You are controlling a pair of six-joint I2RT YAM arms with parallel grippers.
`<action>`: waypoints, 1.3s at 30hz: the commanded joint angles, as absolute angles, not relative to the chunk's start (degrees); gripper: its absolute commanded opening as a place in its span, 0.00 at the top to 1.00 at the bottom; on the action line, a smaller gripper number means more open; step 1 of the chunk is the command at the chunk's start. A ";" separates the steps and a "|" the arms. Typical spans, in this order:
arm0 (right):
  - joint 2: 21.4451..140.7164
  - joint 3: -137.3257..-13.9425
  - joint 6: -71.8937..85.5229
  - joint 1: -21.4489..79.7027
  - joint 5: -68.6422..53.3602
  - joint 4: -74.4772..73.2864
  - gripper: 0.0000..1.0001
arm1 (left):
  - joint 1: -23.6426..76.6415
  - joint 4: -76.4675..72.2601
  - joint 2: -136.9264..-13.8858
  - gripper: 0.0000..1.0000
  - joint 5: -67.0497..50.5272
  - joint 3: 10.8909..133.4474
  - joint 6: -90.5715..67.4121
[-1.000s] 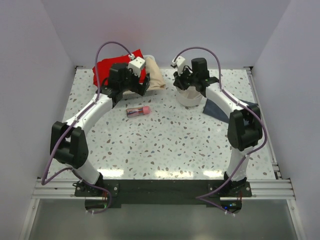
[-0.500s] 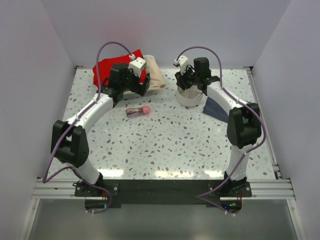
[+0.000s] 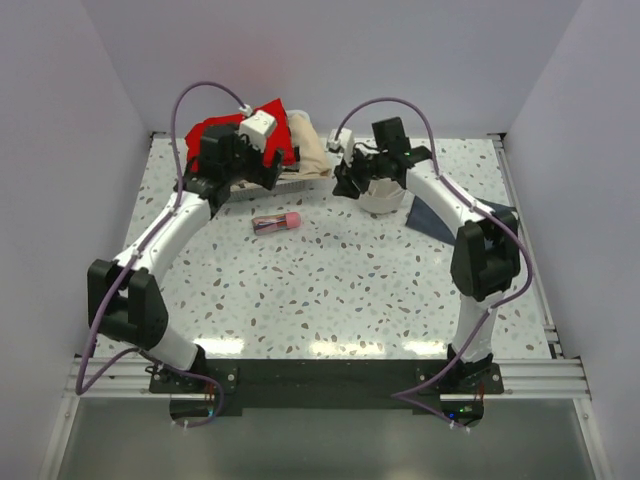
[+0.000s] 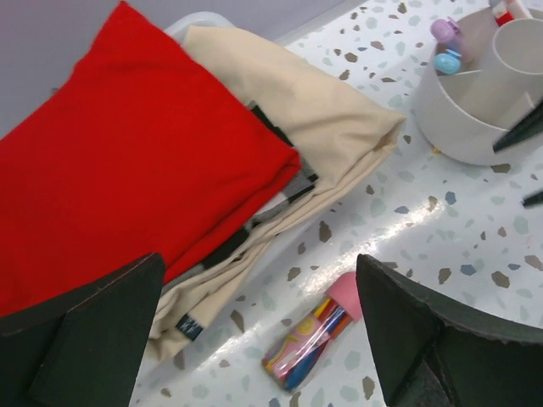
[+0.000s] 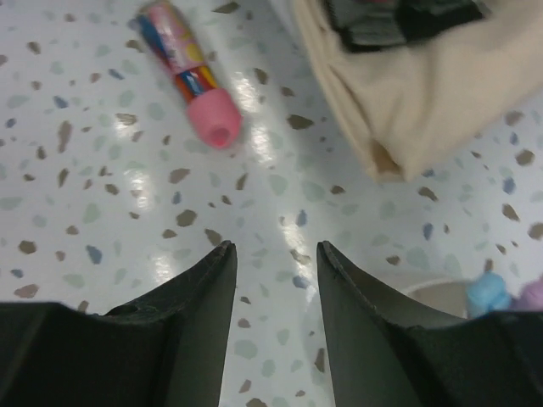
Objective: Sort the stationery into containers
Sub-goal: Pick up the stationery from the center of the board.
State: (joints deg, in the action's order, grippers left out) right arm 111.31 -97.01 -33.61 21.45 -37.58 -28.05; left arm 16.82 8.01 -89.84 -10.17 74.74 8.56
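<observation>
The pink-capped clear tube [image 3: 277,221] lies flat on the speckled table, full of coloured pens. It shows between my left fingers in the left wrist view [image 4: 314,335] and at the upper left of the right wrist view [image 5: 187,72]. The white round organiser [image 3: 385,197] stands to its right, partly under my right arm. It holds a pink marker [image 4: 445,31] and a blue marker [image 4: 447,61] in its outer ring. My left gripper [image 3: 268,175] is open and empty, above and behind the tube. My right gripper [image 3: 345,182] is open and empty, just left of the organiser.
A red cloth [image 3: 232,135] and a beige cloth [image 3: 312,150] lie folded at the back, near both grippers. A dark blue-grey cloth [image 3: 437,216] lies right of the organiser. Grey walls enclose the table on three sides.
My right gripper has moved left, from over the organiser to above the table beside it. My left arm has moved left a little.
</observation>
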 commanded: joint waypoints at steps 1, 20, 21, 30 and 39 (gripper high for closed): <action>112.41 -99.58 -42.63 26.97 -44.30 -36.48 0.53 | 12.66 10.89 -83.07 0.00 -13.43 71.64 13.59; 103.39 -87.90 -9.14 15.21 -38.85 -17.22 0.52 | 22.93 55.63 -101.77 0.02 -23.03 91.93 53.52; 102.14 -86.59 -9.14 14.51 -38.50 -17.40 0.51 | 23.55 56.42 -102.73 0.03 -22.68 93.33 54.05; 91.68 -78.93 -3.43 9.58 -38.32 -14.42 0.49 | 24.96 56.34 -113.02 0.07 -18.81 100.37 54.32; 92.20 -78.31 -0.35 6.33 -39.37 -10.55 0.49 | 25.58 51.86 -118.21 0.09 -12.04 101.60 52.48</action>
